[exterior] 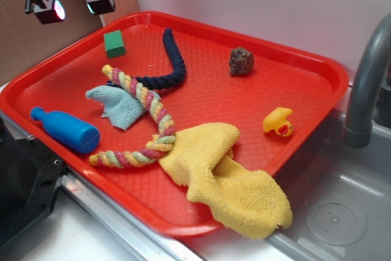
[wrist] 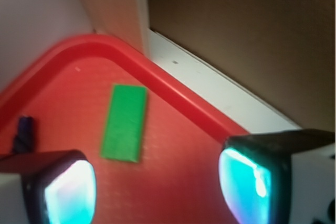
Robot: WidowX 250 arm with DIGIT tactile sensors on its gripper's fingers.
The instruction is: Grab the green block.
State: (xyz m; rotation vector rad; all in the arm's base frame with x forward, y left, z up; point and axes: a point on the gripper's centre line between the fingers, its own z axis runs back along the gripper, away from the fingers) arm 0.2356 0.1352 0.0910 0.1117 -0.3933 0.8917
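Counting one green block (wrist: 125,123), apparently untouched.

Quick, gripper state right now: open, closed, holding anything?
Gripper: open, holding nothing; the green block lies on the tray ahead of the fingers, untouched.

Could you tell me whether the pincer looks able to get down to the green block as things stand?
Probably yes. The pincer hangs open above the green block, which lies alone near the corner of the red tray, apart from the dark blue rope.
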